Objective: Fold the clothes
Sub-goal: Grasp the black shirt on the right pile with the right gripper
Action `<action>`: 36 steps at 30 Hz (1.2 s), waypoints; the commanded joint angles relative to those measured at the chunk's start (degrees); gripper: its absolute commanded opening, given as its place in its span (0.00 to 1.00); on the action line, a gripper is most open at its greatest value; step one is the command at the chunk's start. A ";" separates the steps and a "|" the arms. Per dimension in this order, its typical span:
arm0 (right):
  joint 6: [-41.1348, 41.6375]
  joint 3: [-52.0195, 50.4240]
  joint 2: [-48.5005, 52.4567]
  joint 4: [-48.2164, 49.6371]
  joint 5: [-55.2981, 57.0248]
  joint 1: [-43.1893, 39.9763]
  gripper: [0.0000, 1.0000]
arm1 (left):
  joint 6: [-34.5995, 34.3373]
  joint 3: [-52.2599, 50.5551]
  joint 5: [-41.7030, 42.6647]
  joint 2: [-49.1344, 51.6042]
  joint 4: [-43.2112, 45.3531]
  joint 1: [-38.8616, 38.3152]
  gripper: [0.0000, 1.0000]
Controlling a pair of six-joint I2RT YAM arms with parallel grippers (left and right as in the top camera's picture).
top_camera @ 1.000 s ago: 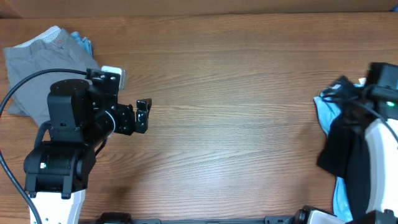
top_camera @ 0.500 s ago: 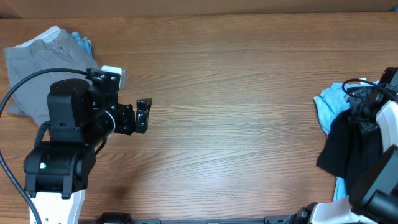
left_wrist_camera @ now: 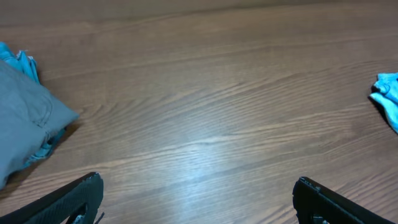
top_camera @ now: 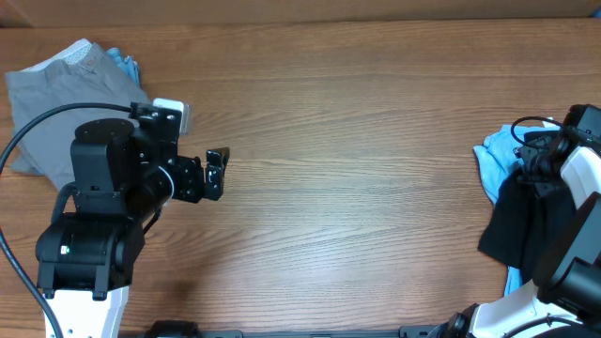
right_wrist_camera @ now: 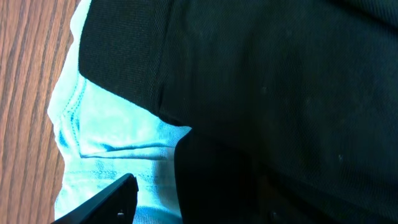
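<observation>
R gripper (top_camera: 540,161) has shifted onto the pile at your table's (top_camera: 357,141) right edge; L gripper (top_camera: 218,176) hasn't moved.
Since 1 s ago more of the blue tee (top_camera: 495,155) shows, its top edge uncovered. Black tee (top_camera: 515,230) lies on it, filling the R wrist cam. The R jaws are still part open, not gripping cloth yet. L jaws are spread wide over bare wood, holding nothing. Count: 2 arms, 1 black tee, 1 grey garment (top_camera: 56,94) far left, 2 blue pcs incl. a scrap (top_camera: 124,66) touching the grey.
</observation>
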 commanded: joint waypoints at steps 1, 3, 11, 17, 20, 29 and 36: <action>0.46 1.49 1.95 0.28 0.48 0.11 0.66 | 0.63 1.44 0.90 0.15 0.48 -0.04 1.00; 0.48 1.07 2.67 0.17 0.85 0.11 0.65 | 0.59 1.44 0.90 0.15 0.37 -0.04 1.00; 0.42 0.87 4.07 -0.74 1.38 -0.09 0.19 | -0.24 1.44 0.90 0.15 0.17 -0.04 1.00; 0.44 2.73 2.62 -2.86 -0.04 -2.40 0.07 | -0.24 1.44 0.90 0.15 0.17 -0.04 1.00; 0.44 4.24 1.84 -4.74 -0.07 -3.43 0.04 | -0.22 1.44 0.90 0.15 0.20 -0.04 1.00; -11.04 11.10 -4.81 -6.25 -13.92 -4.59 0.04 | -0.22 1.44 0.87 0.15 0.59 -0.04 1.00; -15.06 12.31 -11.08 -5.64 -18.08 -4.50 0.04 | -0.22 1.44 0.90 0.15 0.79 -0.04 1.00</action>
